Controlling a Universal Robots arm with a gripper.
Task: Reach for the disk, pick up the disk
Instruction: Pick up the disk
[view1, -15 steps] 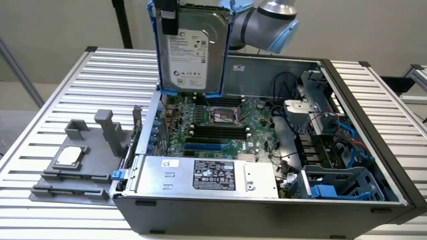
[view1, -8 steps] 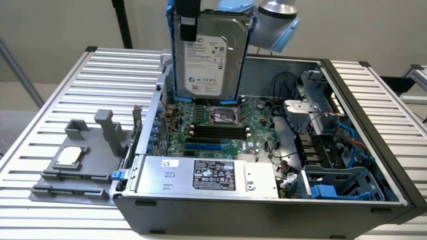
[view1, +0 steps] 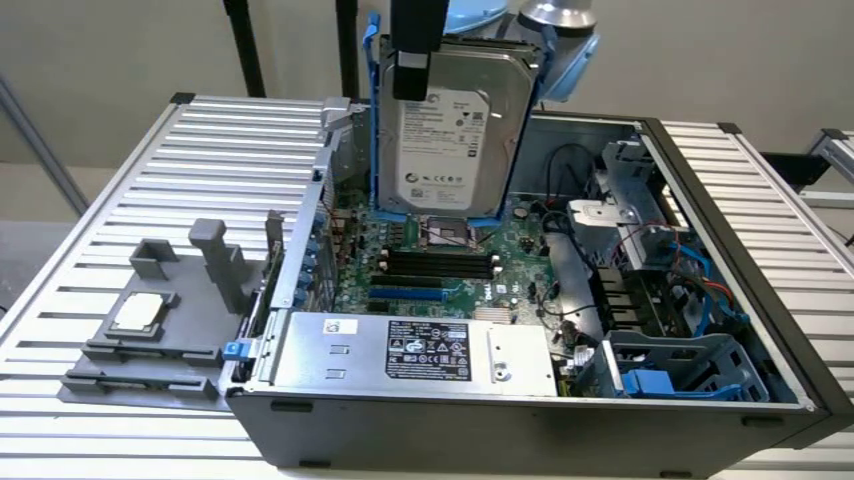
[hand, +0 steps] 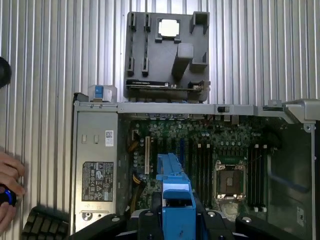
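Observation:
The disk (view1: 454, 140), a silver-grey hard drive with a white label in a blue carrier, hangs upright above the open computer case (view1: 721, 440), clear of the motherboard. My gripper (view1: 427, 72) is shut on its upper part, with one black finger (view1: 416, 50) lying across the labelled face. In the wrist view the disk's blue carrier edge (hand: 175, 192) sticks out between the fingers of the gripper (hand: 176, 216), over the motherboard below.
Inside the case lie the motherboard (view1: 427, 260), a silver power supply box (view1: 414, 350) and a blue-lined drive cage (view1: 674, 370). A grey fixture (view1: 147, 340) with a small square chip (view1: 144, 312) sits beside the case. A person's hand (hand: 9, 185) rests at the table's edge.

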